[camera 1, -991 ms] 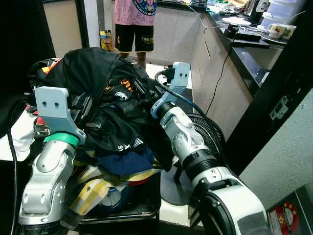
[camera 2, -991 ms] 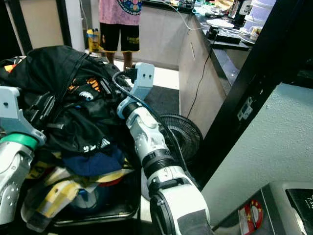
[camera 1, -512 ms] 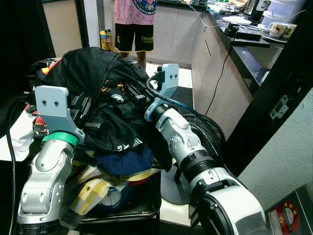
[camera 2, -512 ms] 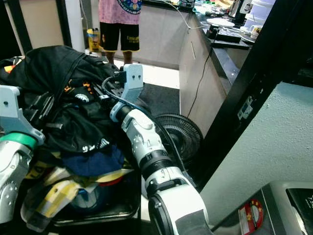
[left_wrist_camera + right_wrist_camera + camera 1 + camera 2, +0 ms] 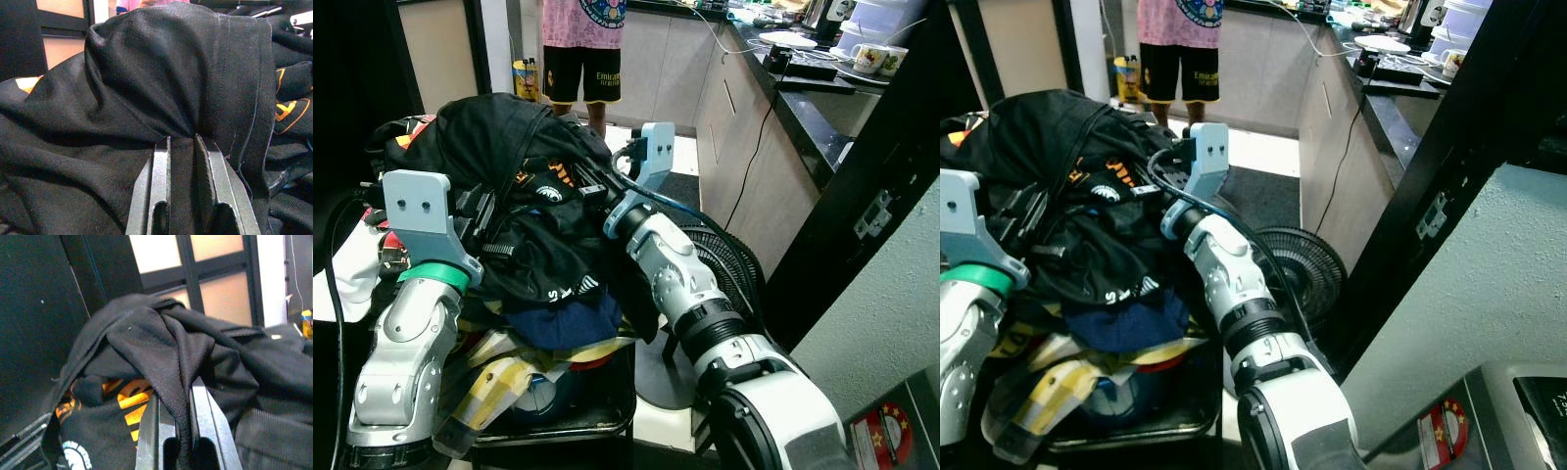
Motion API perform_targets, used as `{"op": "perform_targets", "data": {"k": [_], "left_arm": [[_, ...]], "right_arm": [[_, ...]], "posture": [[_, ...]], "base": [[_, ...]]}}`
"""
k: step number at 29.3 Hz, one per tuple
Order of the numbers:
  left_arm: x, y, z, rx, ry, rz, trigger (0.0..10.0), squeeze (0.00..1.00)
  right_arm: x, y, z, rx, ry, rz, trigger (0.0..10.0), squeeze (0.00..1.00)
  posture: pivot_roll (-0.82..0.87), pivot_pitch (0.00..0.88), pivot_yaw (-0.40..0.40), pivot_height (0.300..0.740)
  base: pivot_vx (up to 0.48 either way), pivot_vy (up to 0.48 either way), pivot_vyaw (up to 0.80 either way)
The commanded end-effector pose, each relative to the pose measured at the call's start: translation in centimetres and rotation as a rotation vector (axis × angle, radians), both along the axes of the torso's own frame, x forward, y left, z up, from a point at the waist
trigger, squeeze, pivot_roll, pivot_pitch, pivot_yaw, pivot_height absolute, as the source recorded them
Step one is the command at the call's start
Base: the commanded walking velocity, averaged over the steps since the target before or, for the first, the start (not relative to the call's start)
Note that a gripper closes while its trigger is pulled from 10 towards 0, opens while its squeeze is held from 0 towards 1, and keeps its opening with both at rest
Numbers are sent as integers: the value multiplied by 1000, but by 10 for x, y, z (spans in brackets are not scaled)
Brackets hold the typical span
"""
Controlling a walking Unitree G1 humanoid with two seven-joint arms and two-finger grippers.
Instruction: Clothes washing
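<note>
Both hands buried in the black clothes pile (image 5: 524, 186) heaped on the basket (image 5: 570, 419): left hand (image 5: 186, 147) pinches a fold of black fabric, right hand (image 5: 182, 396) clamps another fold w/ orange print beside it. Pile sits directly btwn the two arms, left hand on its near-left flank, right hand on its far-right side, and I'd judge the coming lift goes up w/ the right hand alone.

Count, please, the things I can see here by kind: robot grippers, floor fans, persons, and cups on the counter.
Grippers: 2, the left gripper and the right gripper, each shut on the black garment.
Floor fans: 1, the fan.
Persons: 1, the person.
Cups: 2, the cups.
Total: 6.
</note>
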State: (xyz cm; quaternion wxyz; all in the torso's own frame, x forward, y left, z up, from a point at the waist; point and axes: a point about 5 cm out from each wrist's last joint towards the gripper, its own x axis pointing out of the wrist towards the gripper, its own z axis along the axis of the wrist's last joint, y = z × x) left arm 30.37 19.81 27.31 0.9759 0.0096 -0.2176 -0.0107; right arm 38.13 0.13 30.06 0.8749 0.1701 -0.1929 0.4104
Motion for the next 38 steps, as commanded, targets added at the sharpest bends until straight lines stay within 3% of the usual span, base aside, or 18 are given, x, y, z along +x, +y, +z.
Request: {"op": "perform_targets", "data": {"k": [1, 6, 8, 9, 12, 15, 19, 20, 21, 23, 24, 25, 26, 27, 28, 31, 35, 38], "left_arm": [[4, 0, -8, -2, 42, 12, 10000, 0], [4, 2, -7, -15, 30, 25, 10000, 0], [4, 3, -6, -23, 21, 32, 10000, 0], [4, 3, -6, -23, 21, 32, 10000, 0], [4, 4, -5, -31, 14, 40, 10000, 0], [4, 4, -6, -36, 10, 43, 10000, 0], [3, 4, -6, -42, 4, 45, 10000, 0], [4, 5, -5, -45, 0, 47, 10000, 0], [4, 5, -5, -45, 0, 47, 10000, 0], [5, 5, -5, -44, -2, 45, 10000, 0], [5, 4, -5, -42, 0, 42, 10000, 0], [5, 4, -5, -42, 0, 42, 10000, 0], [6, 4, -5, -41, 2, 40, 10000, 0], [6, 4, -5, -41, 2, 40, 10000, 0], [6, 3, -6, -41, 9, 40, 10000, 0], [6, 3, -7, -41, 14, 40, 10000, 0], [5, 7, -5, -61, -1, 55, 10000, 0], [5, 7, -5, -65, -4, 57, 10000, 0]], "right_arm": [[-1, -5, 2, 35, -4, 0, 0, 0], [-2, -30, 31, 140, -84, -75, 0, 0], [0, -62, 65, 254, -160, -195, 0, 0], [0, -62, 65, 254, -160, -195, 0, 0], [-3, -113, 110, 375, -268, -346, 0, 0], [-13, -145, 135, 407, -362, -429, 0, 0], [-24, -165, 151, 432, -426, -475, 0, 0], [-32, -179, 157, 432, -461, -522, 0, 0], [-32, -179, 157, 432, -461, -522, 0, 0], [-29, -185, 148, 395, -440, -549, 0, 0], [-23, -182, 135, 347, -396, -568, 4235, 0], [-23, -182, 135, 347, -396, -568, 4235, 0], [-17, -178, 120, 287, -343, -578, 10000, 0], [-17, -178, 120, 287, -343, -578, 10000, 0], [-8, -170, 95, 197, -270, -586, 10000, 0], [-4, -165, 78, 138, -221, -588, 10000, 0], [1, -147, 6, -3, -45, -571, 10000, 0], [-1, -144, -7, -29, -25, -567, 10000, 0]], "posture": [[46, 71, -46, 740], [43, 59, -53, 740], [40, 53, -59, 740], [40, 53, -59, 740], [39, 51, -61, 740], [35, 49, -59, 740], [34, 48, -55, 740], [34, 47, -51, 740], [34, 47, -51, 740], [32, 44, -49, 740], [33, 43, -47, 740], [33, 43, -47, 740], [34, 44, -46, 740], [34, 44, -46, 740], [36, 43, -45, 740], [36, 43, -45, 740], [40, 41, -48, 740], [40, 41, -48, 740]], "base": [[0, 0, 0], [0, 0, 0], [0, 0, 0], [0, 0, 0], [0, 0, 0], [0, 0, 0], [0, 0, 0], [0, 0, 0], [0, 0, 0], [0, 0, 0], [0, 0, 0], [0, 0, 0], [0, 0, 0], [0, 0, 0], [0, 0, 0], [0, 0, 0], [0, 0, 0], [0, 0, 0]]}}
